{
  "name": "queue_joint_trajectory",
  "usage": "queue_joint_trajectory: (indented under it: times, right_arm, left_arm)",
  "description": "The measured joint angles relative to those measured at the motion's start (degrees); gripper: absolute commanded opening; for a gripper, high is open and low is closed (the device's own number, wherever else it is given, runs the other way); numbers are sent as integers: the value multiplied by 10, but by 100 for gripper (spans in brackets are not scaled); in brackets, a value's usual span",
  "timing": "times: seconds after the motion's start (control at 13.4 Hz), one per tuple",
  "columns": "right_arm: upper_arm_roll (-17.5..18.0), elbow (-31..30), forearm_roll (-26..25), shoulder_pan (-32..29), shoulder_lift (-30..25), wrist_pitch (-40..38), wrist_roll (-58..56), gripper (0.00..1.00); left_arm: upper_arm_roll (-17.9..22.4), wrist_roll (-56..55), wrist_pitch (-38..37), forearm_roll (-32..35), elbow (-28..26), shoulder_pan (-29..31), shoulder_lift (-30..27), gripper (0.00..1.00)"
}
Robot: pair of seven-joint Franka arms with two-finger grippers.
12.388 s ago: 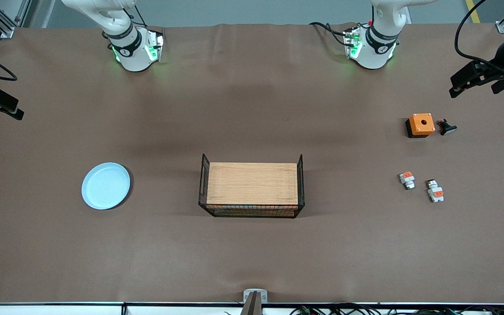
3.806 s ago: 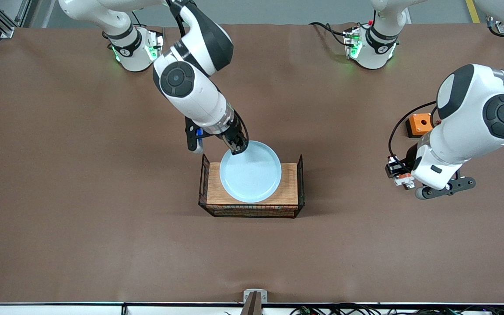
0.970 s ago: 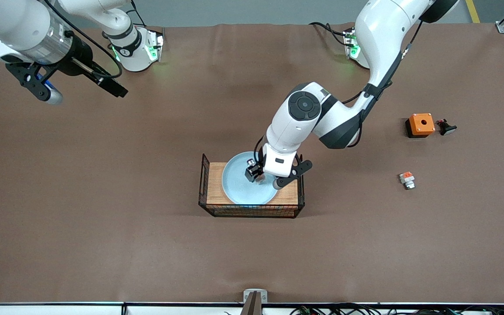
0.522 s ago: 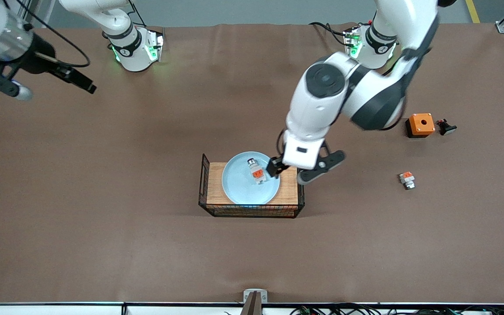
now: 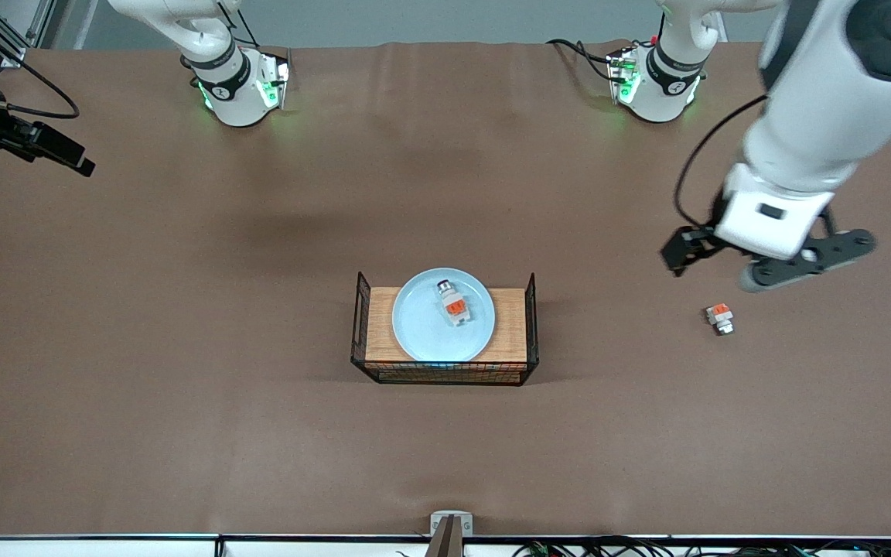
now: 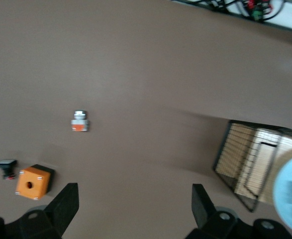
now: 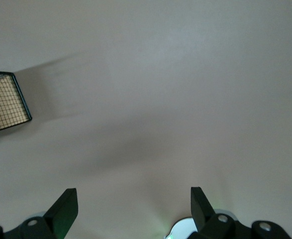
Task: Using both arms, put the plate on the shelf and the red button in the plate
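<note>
Where plate (image 5: 414, 333) bears red button (image 5: 452, 302): lengthwise, dark end robotward

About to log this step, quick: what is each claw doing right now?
Left claw: open, empty, over bare table near the small white-and-orange piece.
Right claw: open, empty, drawing back.

Plate (image 5: 434, 329) on wooden tray (image 5: 509, 340), mid-table. Red button (image 5: 453, 304) on plate, 2 o'clock of its centre. Stubby switch piece (image 5: 719, 318) on table, 3 o'clock from tray, well apart, toward left arm's end. Left gripper (image 5: 679, 253) over table at 11 o'clock of that piece.
</note>
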Motion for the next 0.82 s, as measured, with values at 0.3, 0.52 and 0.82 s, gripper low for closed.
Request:
queue_joint_trajectory:
  times: [0.3, 0.52, 0.82]
  right_arm:
    - [6, 45, -4, 0, 5, 8, -5, 100]
    - [8, 100, -5, 0, 39, 10, -6, 100]
    - [10, 167, -5, 0, 98, 17, -11, 100]
  left_arm:
    - [0, 56, -54, -3, 0, 60, -19, 100]
    - [0, 142, -68, -47, -1, 112, -52, 100]
    - [1, 241, -79, -72, -13, 174, -89, 100]
